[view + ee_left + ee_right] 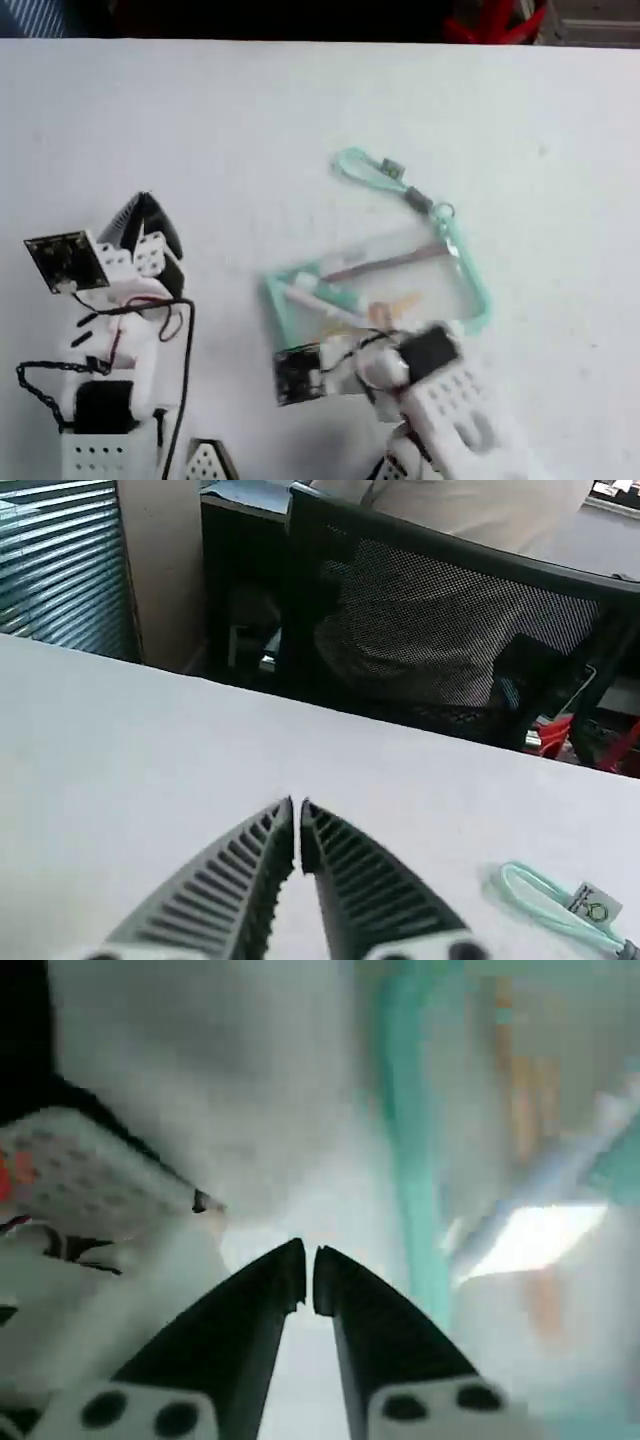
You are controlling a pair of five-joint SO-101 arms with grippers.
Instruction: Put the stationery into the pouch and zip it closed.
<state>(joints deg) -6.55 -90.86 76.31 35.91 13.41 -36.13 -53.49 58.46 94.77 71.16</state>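
A clear pouch (375, 290) with a teal edge lies flat in the middle of the table, and pens and other stationery (330, 295) show through it. Its teal loop strap (358, 165) trails off the far corner and also appears in the left wrist view (540, 898). My right arm (440, 385) hangs over the pouch's near edge. Its gripper (308, 1272) is shut with nothing between the fingers, just beside the pouch's teal edge (408, 1150). Well to the left of the pouch, my left gripper (297, 822) is shut and empty, its tip (145, 210) pointing to the far side.
A black mesh chair (450, 630) stands past the far edge of the table. The white table (250, 110) is bare around the pouch. The left arm's cables (180, 340) hang along its base.
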